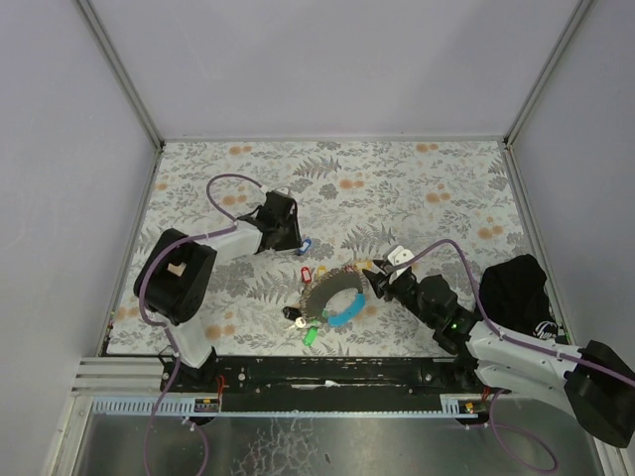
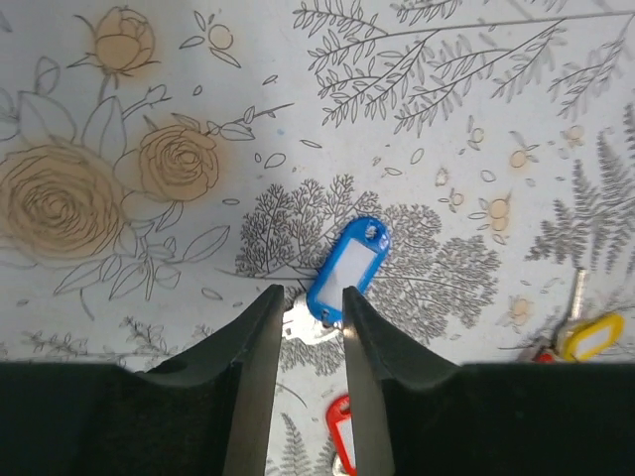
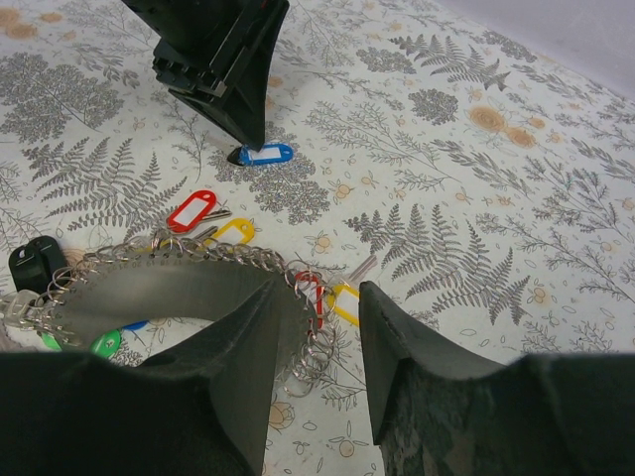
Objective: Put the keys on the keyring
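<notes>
The keyring (image 1: 330,289) is a curved grey band edged with several silvery rings and a light-blue strap (image 1: 347,316), lying at front centre. In the right wrist view the rings (image 3: 327,342) lie between my fingers. My right gripper (image 1: 373,280) (image 3: 319,288) is open at the band's right end, its left finger over the band. My left gripper (image 1: 296,241) (image 2: 308,297) is open and straddles the metal blade of a blue-capped key (image 2: 347,266) (image 1: 306,246) flat on the table. Loose red (image 1: 305,272) and yellow (image 1: 322,268) keys lie between. A green key (image 1: 310,337) sits by the bunch.
A black cloth bundle (image 1: 516,288) lies at the right edge. A black fob (image 3: 35,260) hangs on the bunch's left end. A red (image 3: 311,296) and a yellow (image 3: 344,303) key sit by the rings. White walls enclose the flowered table (image 1: 417,188).
</notes>
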